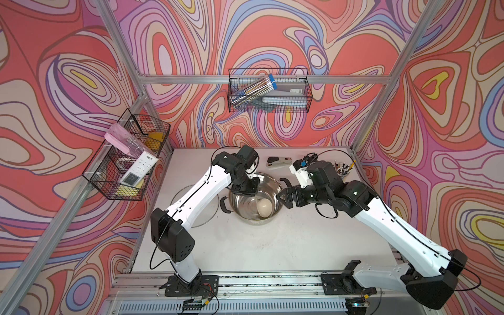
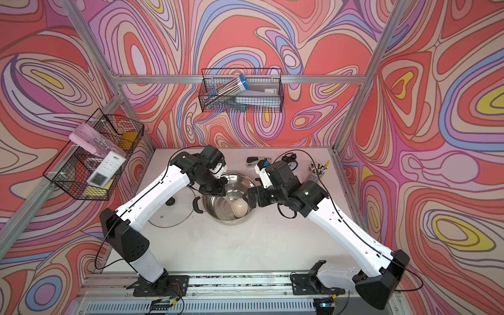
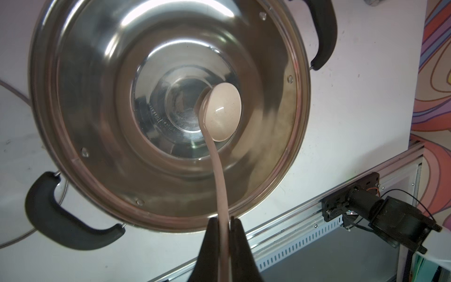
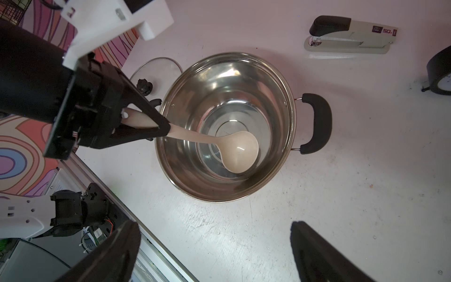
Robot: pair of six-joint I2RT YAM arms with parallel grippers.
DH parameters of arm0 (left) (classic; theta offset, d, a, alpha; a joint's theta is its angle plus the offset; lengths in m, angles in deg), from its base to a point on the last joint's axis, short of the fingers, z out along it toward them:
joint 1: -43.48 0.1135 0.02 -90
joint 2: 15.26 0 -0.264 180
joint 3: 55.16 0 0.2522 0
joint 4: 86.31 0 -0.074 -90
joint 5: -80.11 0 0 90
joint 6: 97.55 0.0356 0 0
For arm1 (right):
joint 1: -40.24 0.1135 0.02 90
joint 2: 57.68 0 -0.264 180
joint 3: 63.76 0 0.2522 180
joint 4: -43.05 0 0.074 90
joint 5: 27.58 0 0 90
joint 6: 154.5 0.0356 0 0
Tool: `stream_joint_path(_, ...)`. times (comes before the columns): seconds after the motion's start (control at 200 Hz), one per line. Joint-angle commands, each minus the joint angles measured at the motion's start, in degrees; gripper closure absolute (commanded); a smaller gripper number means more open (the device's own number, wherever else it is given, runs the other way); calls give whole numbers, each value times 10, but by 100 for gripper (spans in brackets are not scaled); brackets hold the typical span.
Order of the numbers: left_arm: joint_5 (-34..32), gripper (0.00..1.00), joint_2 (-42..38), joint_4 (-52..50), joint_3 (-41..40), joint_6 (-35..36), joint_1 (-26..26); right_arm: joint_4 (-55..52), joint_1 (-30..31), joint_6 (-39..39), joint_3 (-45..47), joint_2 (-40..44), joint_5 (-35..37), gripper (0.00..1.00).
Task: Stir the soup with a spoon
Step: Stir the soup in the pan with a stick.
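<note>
While clamped in left gripper (image 3: 223,219), spoon (image 3: 220,114) reaches into pot (image 3: 73,85).

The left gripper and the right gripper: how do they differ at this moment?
The left gripper is shut on the spoon's handle; the right gripper stands wide open and holds nothing. The left gripper is above the pot's rim, with the spoon's bowl down inside; the right gripper hovers beside the pot. Both are black and face the pot.
</note>
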Motion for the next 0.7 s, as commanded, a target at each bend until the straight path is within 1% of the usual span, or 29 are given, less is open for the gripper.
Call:
stream_joint_path(0.0, -37, 100, -27, -63, -4, 21, 2, 11, 5, 2, -10, -9, -8, 2)
stream_joint_path(0.21, -134, 100, -26, -104, 33, 25, 14, 17, 7, 1, -20, -23, -15, 2)
stream_joint_path(0.441, -203, 100, 2, -87, 80, 37, 17, 12, 8, -1, -24, -24, -8, 2)
stream_joint_path(0.576, -204, 100, 17, -55, 100, 36, 17, 3, 8, -6, -21, -21, -5, 2)
stream_joint_path(0.696, -169, 100, 28, -24, 115, 36, 17, 0, 8, -14, -16, -15, -6, 2)
